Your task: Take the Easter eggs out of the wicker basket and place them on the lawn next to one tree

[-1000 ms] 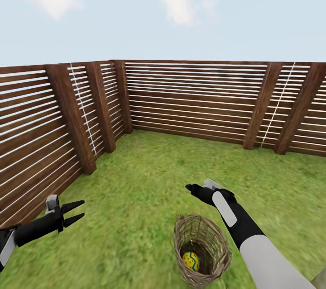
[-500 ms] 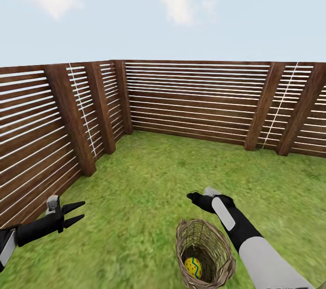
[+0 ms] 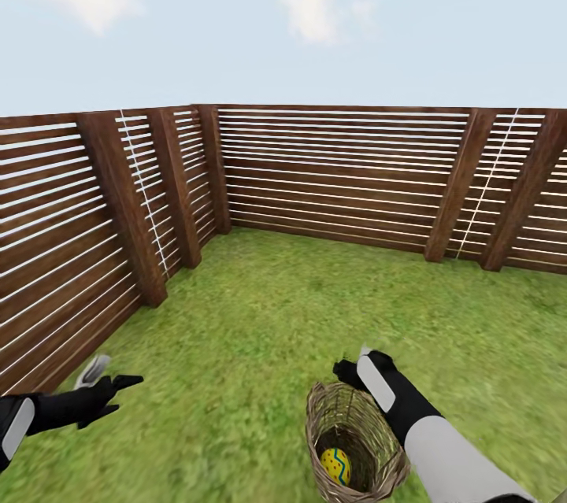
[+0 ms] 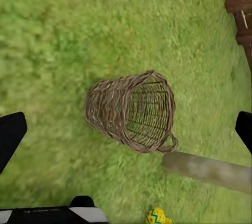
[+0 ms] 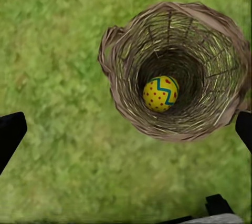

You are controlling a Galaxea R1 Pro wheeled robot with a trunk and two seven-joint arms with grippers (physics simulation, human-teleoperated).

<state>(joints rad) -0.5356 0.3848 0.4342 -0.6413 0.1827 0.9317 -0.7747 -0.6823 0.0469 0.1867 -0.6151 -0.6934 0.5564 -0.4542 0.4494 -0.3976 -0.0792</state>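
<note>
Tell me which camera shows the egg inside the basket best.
The right wrist view: it looks straight down into the wicker basket at the egg. The head view shows it small and low. The left wrist view shows the basket's side.

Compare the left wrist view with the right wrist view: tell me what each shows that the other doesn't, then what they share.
Left wrist view: the wicker basket seen from its side, an Easter egg lying on the grass outside it, a pale grey trunk and a corner of the brown fence.

Right wrist view: the basket's inside, with one egg in the basket at the bottom.

Both: the basket, the lawn and dark, widely parted fingertips at the picture edges.
</note>
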